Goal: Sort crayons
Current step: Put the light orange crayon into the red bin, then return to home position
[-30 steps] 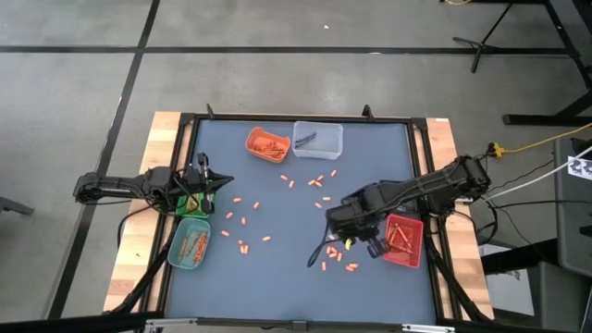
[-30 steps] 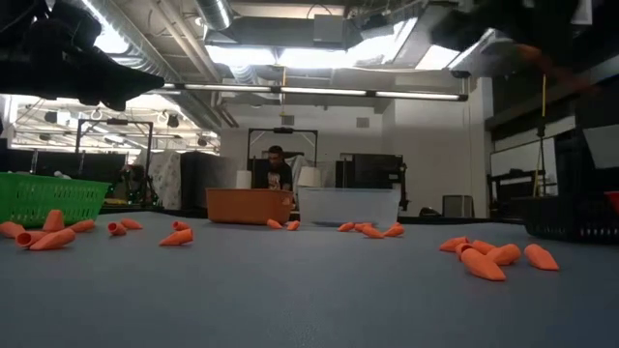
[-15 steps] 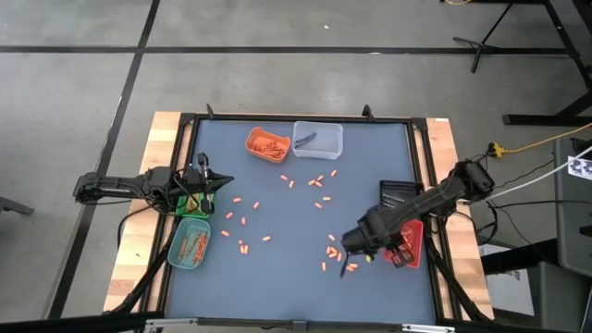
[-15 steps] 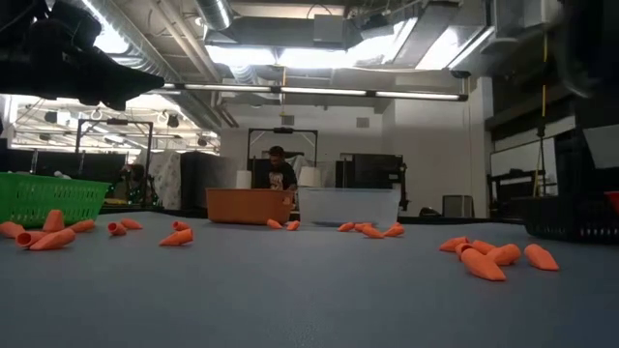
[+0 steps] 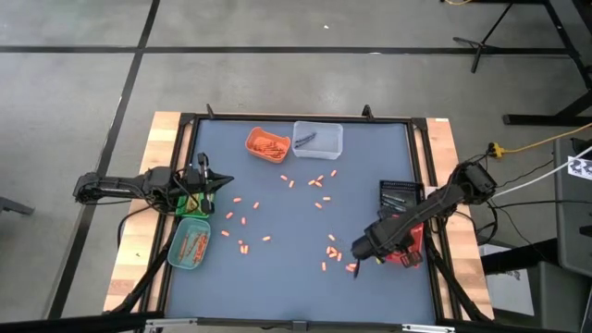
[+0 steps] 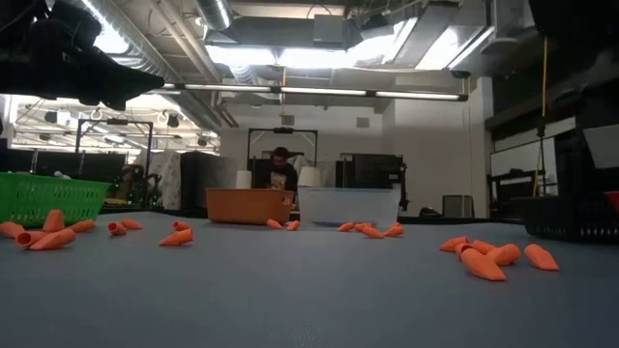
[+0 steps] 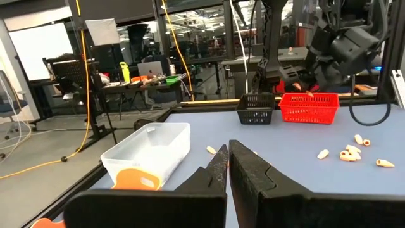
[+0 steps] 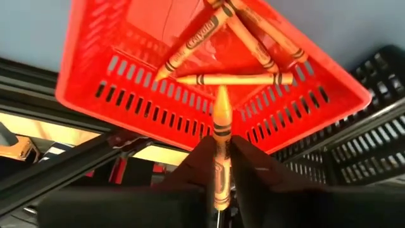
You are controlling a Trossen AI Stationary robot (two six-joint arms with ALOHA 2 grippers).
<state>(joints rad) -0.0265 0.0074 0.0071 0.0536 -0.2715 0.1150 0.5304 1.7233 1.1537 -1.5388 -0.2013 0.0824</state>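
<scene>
Many short orange crayons [image 5: 243, 222] lie scattered on the blue mat; they also show in the low view [image 6: 484, 259]. My right gripper [image 5: 368, 255] is over the red tray, shut on an orange crayon [image 8: 221, 136] that points at the tray. The red tray [image 8: 126, 76] holds several orange crayons. My left gripper [image 5: 218, 182] hovers shut and empty at the mat's left side, beside the green tray [image 5: 190, 245]; its fingers [image 7: 226, 168] show closed in the left wrist view. My right gripper pinches the orange crayon between its two fingers, on the labelled shaft [image 8: 219, 166] toward its rear end. The fingers lie along the crayon. Its pointed end [image 8: 221, 95] sticks out beyond the fingertips toward the red tray. The crayon is lifted clear.
An orange tray [image 5: 267, 143] with crayons and a clear tray [image 5: 317, 139] stand at the far edge. A black tray [image 5: 400, 194] stands behind the red one. A person [image 6: 279, 169] is in the room beyond the table.
My right gripper has gone toward the table's near and right edges, from the scattered crayons toward the red tray, and has turned about. Its arm has drawn back off the black tray, which now shows.
</scene>
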